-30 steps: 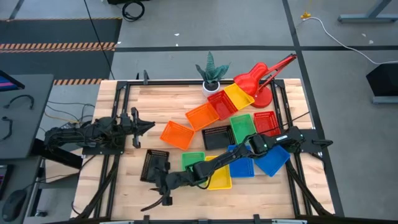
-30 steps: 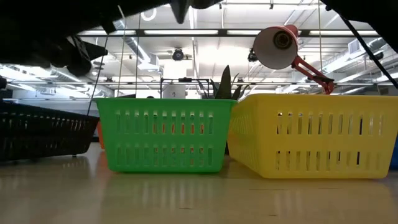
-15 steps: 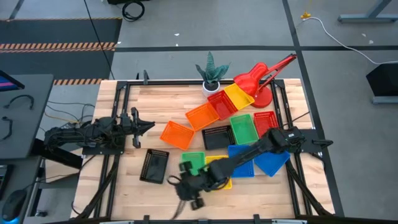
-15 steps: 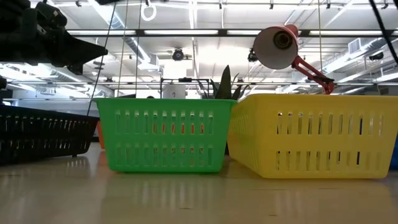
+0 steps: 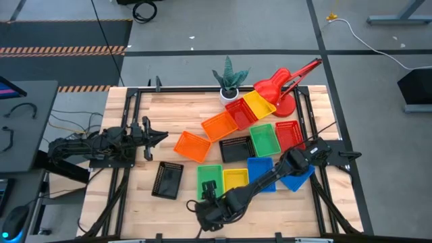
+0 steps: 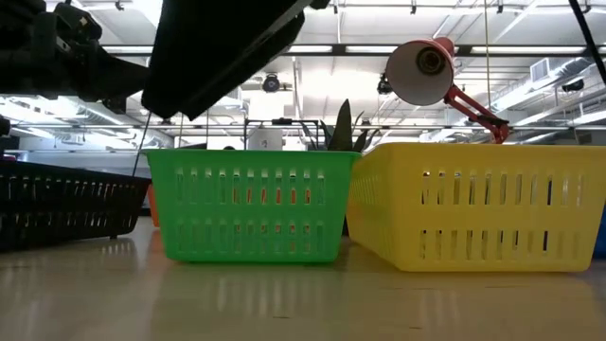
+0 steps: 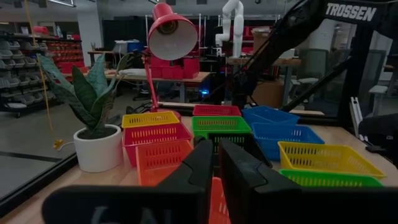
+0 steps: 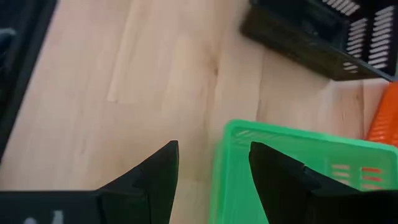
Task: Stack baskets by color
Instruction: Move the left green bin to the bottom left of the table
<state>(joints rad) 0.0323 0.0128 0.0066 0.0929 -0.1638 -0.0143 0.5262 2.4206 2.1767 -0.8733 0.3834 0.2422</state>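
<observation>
One workshop hall, grey floor (image 5: pixel 202 27), striped hazard tape (image 5: pixel 61 50) and a white cable (image 5: pixel 354 30) beyond the far table edge, strip lights overhead in the low view. Wooden table (image 5: pixel 175 111) with black frame rails down both sides. Left arm lying along the left side, left gripper (image 5: pixel 159 137) aimed at the middle, fingers pressed together on nothing. Right arm stretched diagonally from the right side to the front edge, right gripper (image 5: pixel 209 213) just in front of the near green basket (image 5: pixel 210 177), fingers (image 8: pixel 155 180) half open and empty, the green rim showing between them in the right wrist view. Twelve shallow mesh baskets, upright and empty, none stacked:

- near black basket (image 5: pixel 168 179) alone at front left
- near yellow basket (image 5: pixel 235 179) touching the near green one
- two blue baskets (image 5: pixel 258 165) (image 5: pixel 300 179) to the right, partly under the right arm
- far black basket (image 5: pixel 237 148), far green basket (image 5: pixel 264 140) and a red basket (image 5: pixel 289 134) in a middle row
- two orange baskets (image 5: pixel 192 146) (image 5: pixel 219 125) left of these
- a second red basket (image 5: pixel 241 112) and far yellow basket (image 5: pixel 259 104) side by side nearest the far edge

Red desk lamp (image 5: pixel 287 88) and potted plant (image 5: pixel 230 81) at the far edge. White capitals "TROSSEN" (image 7: pixel 350 10) on a dark arm link in the left wrist view.
</observation>
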